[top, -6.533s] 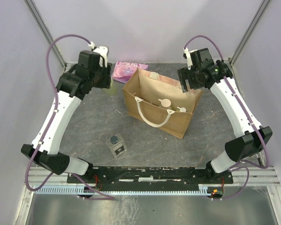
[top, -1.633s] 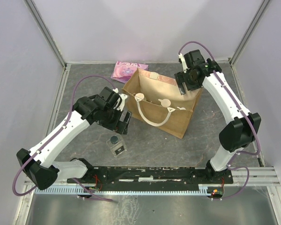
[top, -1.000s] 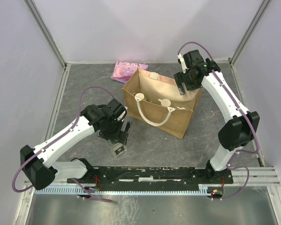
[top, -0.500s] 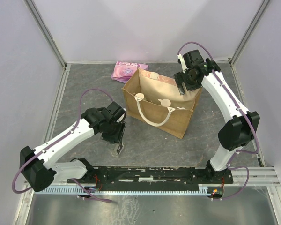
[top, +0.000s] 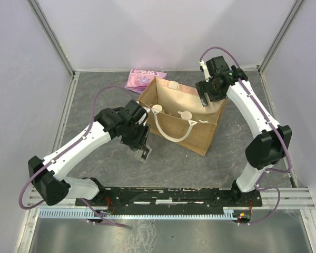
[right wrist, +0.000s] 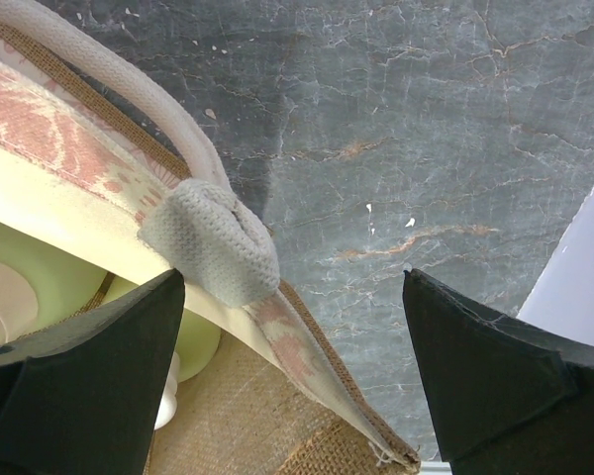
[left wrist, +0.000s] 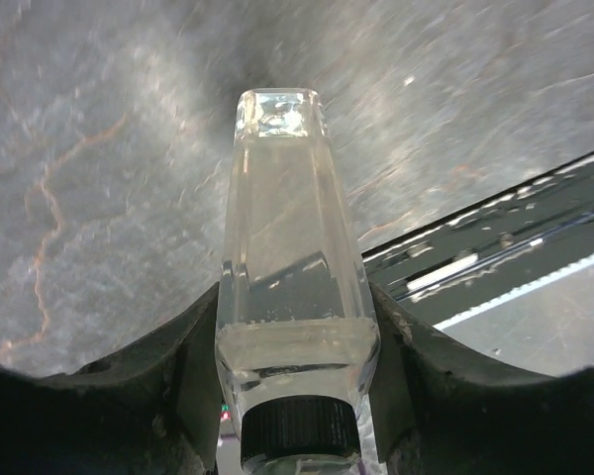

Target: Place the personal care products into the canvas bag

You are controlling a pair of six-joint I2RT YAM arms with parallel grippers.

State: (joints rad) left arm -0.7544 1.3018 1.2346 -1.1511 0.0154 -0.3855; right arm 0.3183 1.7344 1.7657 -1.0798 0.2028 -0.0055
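Note:
My left gripper (top: 143, 150) (left wrist: 295, 332) is shut on the clear square bottle (top: 145, 153) (left wrist: 290, 228) with a dark round cap (left wrist: 299, 430), and holds it tilted above the table just left of the canvas bag (top: 192, 134). Cream tops of the yellow-green bottles (top: 184, 115) show inside the bag. My right gripper (top: 206, 98) (right wrist: 292, 297) is open, with its jaws on either side of the bag's far right rim (right wrist: 307, 341), next to the rope handle (right wrist: 109, 79). Yellow-green bottles (right wrist: 193, 341) show inside in the right wrist view.
A pink packet (top: 142, 79) lies flat behind the bag near the back wall. The bag's near rope handle (top: 171, 138) hangs over its front face. The arm-base rail (top: 168, 195) runs along the near edge. Walls close in the left, back and right sides.
My left arm came down on the clear bottle near the front of the table, shut on it and lifted it toward the bag. My right arm has stayed at the bag's rim.

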